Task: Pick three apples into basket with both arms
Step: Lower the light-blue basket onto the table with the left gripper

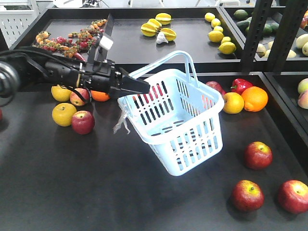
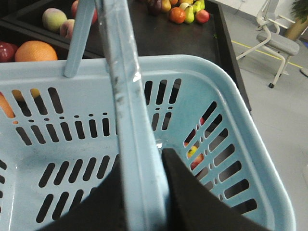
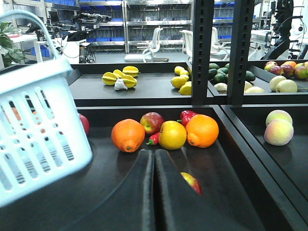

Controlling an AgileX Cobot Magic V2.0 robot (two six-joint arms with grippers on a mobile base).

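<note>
**Basket held up by its handle, three apples on the table**

Three apples are seen at the lower right of the front view, all resting on the dark table [image 1: 57,192]: an upper apple [image 1: 258,155], a lower apple [image 1: 248,195] and an edge apple [image 1: 293,196] against the right border. None of them is touched by either arm. The basket [image 1: 192,139] is found at the centre of that view, well apart from them, tilted with its open top turned toward the upper left. Whether its lowest corner touches the table cannot be told. No fruit is seen inside it. A wisp of clear plastic [image 1: 121,122] hangs from its left corner.

The left gripper [image 1: 142,87] is clamped on the basket's handle [image 2: 130,120] (in the left wrist view the hoop passes straight between the dark fingers at the bottom). The second handle [image 1: 185,60] stands upright above the rim.

In the right wrist view the right gripper [image 3: 154,154] is seen at bottom centre, its fingers drawn together with only a thin seam between them and nothing held. A partly hidden apple [image 3: 191,183] is seen just beside its right finger. Beyond, an orange [image 3: 128,135], a yellow fruit [image 3: 173,134] and a second orange [image 3: 202,130] are lined up, with the basket filling the left edge.
</note>
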